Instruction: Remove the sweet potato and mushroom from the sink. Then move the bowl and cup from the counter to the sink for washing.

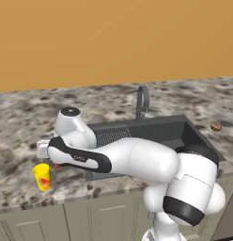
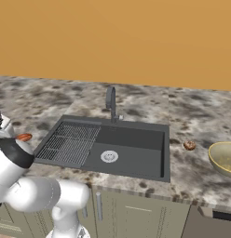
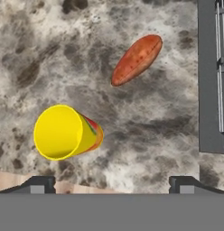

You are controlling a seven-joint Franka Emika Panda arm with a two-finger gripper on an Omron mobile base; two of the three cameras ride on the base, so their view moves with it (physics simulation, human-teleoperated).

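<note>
On the worktop (image 2: 136,100), the cup (image 1: 42,177) and sweet potato (image 3: 137,59) lie left of the sink (image 2: 131,160); the mushroom (image 2: 189,145) and bowl (image 2: 224,158) lie to its right.

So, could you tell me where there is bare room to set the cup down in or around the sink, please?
The sink basin lies bare around its drain, right of the drainer grid. Bare counter runs behind the faucet. Left of the sink is crowded: the cup, the sweet potato and the open claw. On the right sit the mushroom and bowl.
</note>
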